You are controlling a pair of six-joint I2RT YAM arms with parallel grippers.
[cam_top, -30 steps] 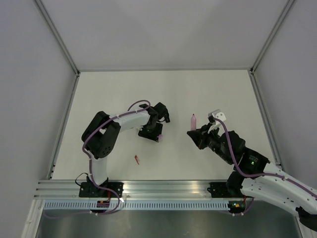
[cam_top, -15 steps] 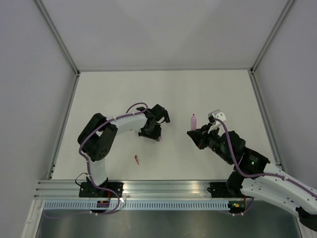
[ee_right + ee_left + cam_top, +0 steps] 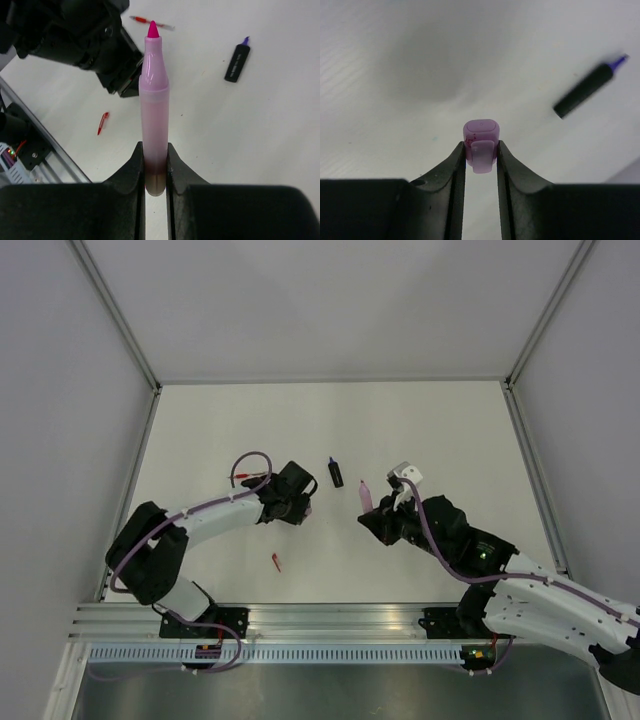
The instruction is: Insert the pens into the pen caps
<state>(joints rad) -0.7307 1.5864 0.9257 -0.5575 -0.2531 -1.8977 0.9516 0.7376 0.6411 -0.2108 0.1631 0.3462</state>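
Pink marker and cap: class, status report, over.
Left gripper shut on lilac plastic cap. Right gripper shut on pink plastic marker, tip bare. Black purple-tipped pen lies loose nearby.

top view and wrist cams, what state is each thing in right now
pink marker: uncapped, tip bare, clamped near its rear end in the right gripper
lilac cap: off any pen, pinched in the left gripper
dark purple-tipped piece: lying flat on the table, free
red pen: lying on the table, free
red cap: lying on the table, apart from the red pen
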